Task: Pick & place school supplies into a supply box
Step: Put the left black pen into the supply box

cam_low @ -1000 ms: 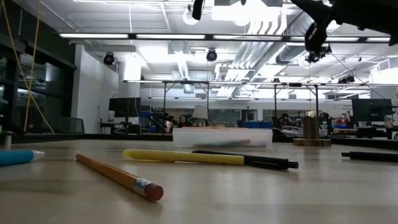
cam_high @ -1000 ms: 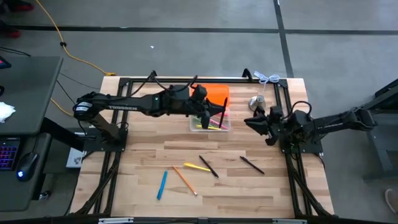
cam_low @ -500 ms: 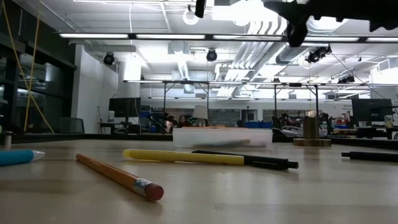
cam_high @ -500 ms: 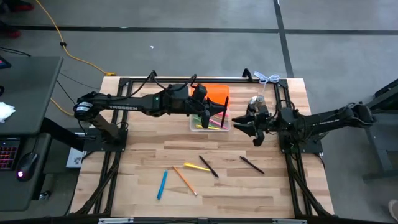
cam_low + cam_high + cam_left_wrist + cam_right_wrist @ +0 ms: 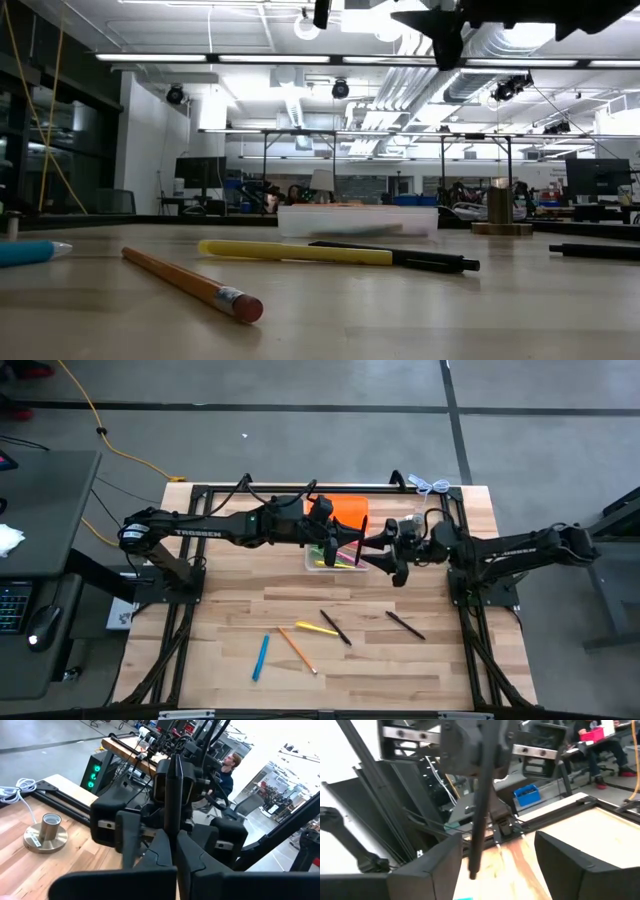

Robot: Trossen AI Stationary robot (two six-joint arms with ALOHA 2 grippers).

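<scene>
The left arm reaches across the back of the table from the left, its gripper (image 5: 322, 530) held over the clear box (image 5: 338, 557) and pinched shut on a black pen (image 5: 174, 795) that lies level between the fingers (image 5: 155, 857); in the high view the pen shows as a dark stroke over the box's right half. The right arm stretches level from the right side toward the middle, its gripper (image 5: 385, 555) just right of the box and facing the left one, fingers (image 5: 427, 867) part open; its wrist view looks straight at the held pen (image 5: 481, 805) before it. The box sits at the back centre of the table (image 5: 230, 610) with several coloured pens inside, and the orange lid (image 5: 345, 510) lies just behind it. A brass bell-shaped piece (image 5: 46, 834) stands near the table's back right corner. On the front half lie a blue pen (image 5: 260, 657), an orange pencil (image 5: 297, 650), a yellow pen (image 5: 316, 628), and two black pens (image 5: 335, 626) (image 5: 405, 625). Compared with a second ago, the right arm has moved a short way left to the box and its fingers have opened from partly closed; the left arm, the pen it holds and everything on the table lie as before.
</scene>
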